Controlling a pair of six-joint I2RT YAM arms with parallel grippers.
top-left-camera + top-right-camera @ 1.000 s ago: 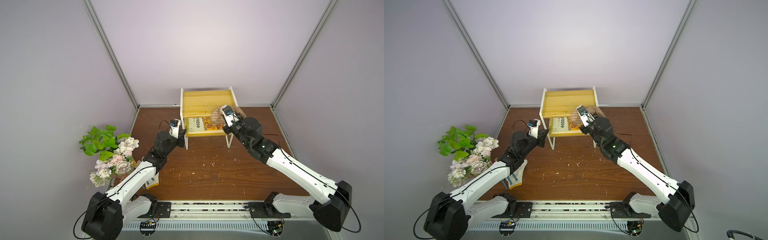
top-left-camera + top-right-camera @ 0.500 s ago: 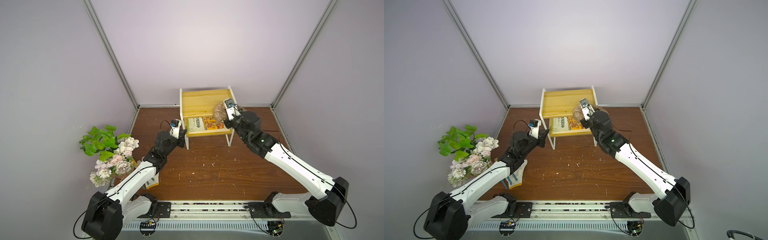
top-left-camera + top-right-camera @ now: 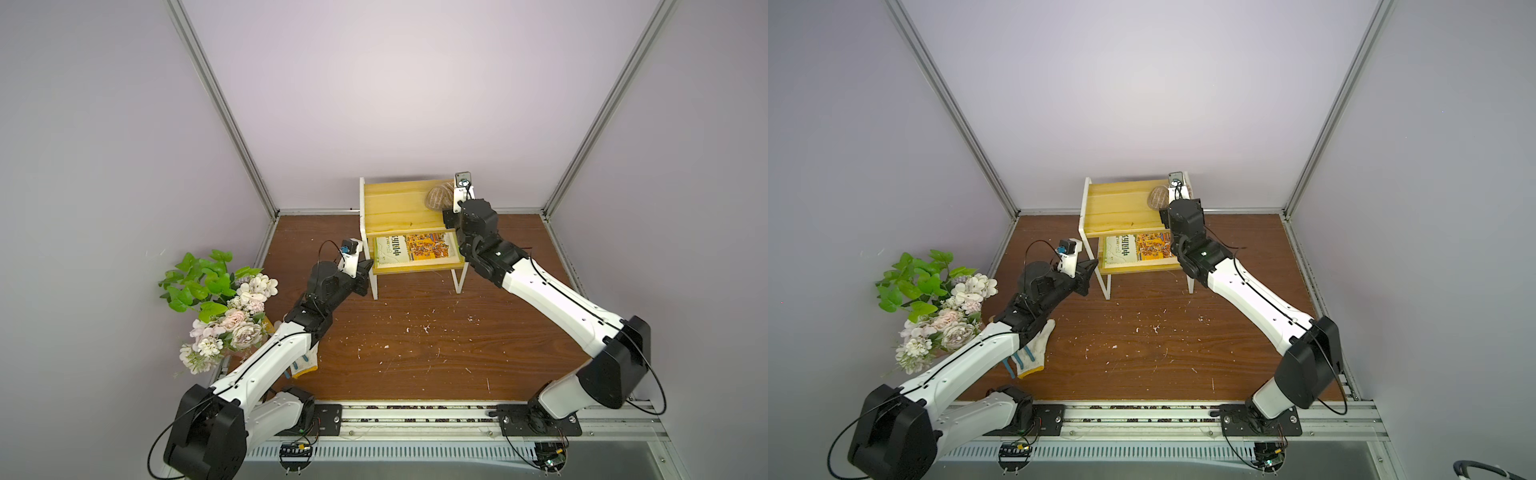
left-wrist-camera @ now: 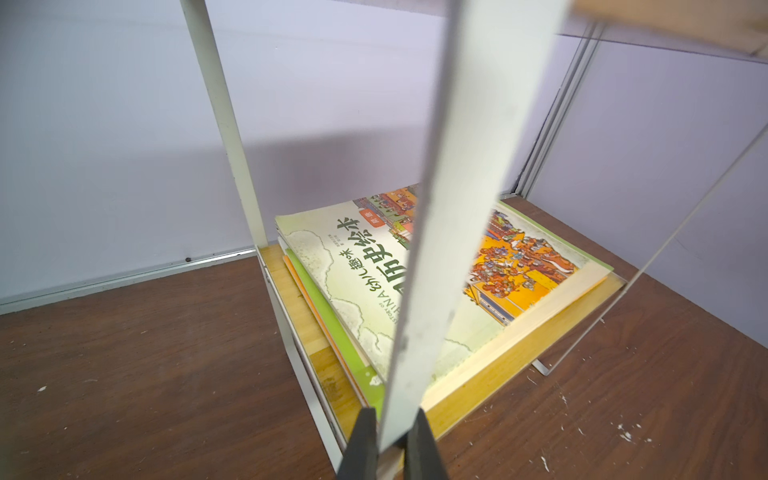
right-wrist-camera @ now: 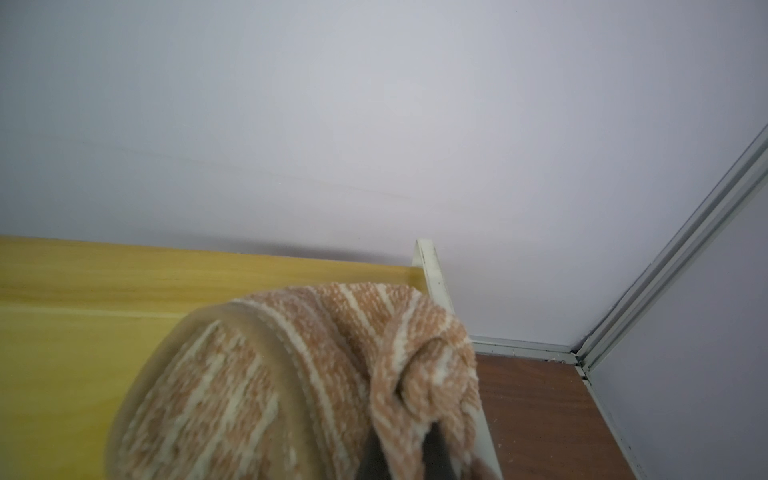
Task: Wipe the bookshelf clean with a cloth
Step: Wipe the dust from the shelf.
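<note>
Tan striped cloth (image 3: 437,198) sits bunched on the bookshelf (image 3: 395,210) top board at its right rear corner, pinched in the right tool (image 5: 405,457) (jaws closed tight on a fold, per the right wrist view). Bookshelf stands at the back of the table (image 3: 415,353), close to the wall (image 3: 415,104). Left tool (image 4: 390,442) is clamped on the bookshelf's front left leg, with the white strip between its fingers. Book (image 3: 415,247) lies flat on the lower board. Glove (image 3: 1034,353) lies on the table under the left arm. Flowers (image 3: 224,316) stand off to the left.
</note>
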